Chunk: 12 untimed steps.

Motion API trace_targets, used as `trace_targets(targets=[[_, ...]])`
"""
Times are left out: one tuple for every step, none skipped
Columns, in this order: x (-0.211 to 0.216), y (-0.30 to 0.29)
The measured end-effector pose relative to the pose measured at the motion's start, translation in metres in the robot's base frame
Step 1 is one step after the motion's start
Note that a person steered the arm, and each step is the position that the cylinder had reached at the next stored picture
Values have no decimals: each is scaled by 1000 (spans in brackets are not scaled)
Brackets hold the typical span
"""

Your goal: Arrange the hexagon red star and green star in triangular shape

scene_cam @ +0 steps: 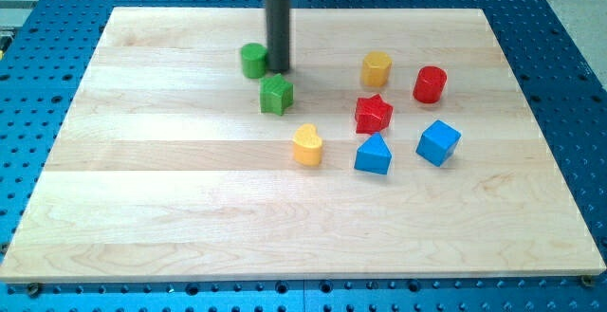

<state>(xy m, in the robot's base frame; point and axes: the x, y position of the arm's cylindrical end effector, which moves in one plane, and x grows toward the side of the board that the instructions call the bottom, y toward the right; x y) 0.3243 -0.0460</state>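
No jaws on this rig, nothing gripped. My tip (pixel 279 69) is set just right of green cylinder (pixel 253 61), above green star (pixel 276 95). Red star (pixel 374 114) sits below yellow hexagon (pixel 376 68). Green star prob best pushed rightward w/ slow strokes, centred contact, so it's not spun off.

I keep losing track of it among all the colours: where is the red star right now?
The red star sits right of the view's centre, just below the yellow hexagon and directly above the blue triangle, with the red cylinder up to its right.
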Motion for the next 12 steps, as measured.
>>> trace_targets(targets=[[22, 46], [52, 117], [52, 125], [46, 125], [46, 133], [42, 152], [27, 152], [37, 151], [62, 150], [87, 130], [93, 72], [90, 40]])
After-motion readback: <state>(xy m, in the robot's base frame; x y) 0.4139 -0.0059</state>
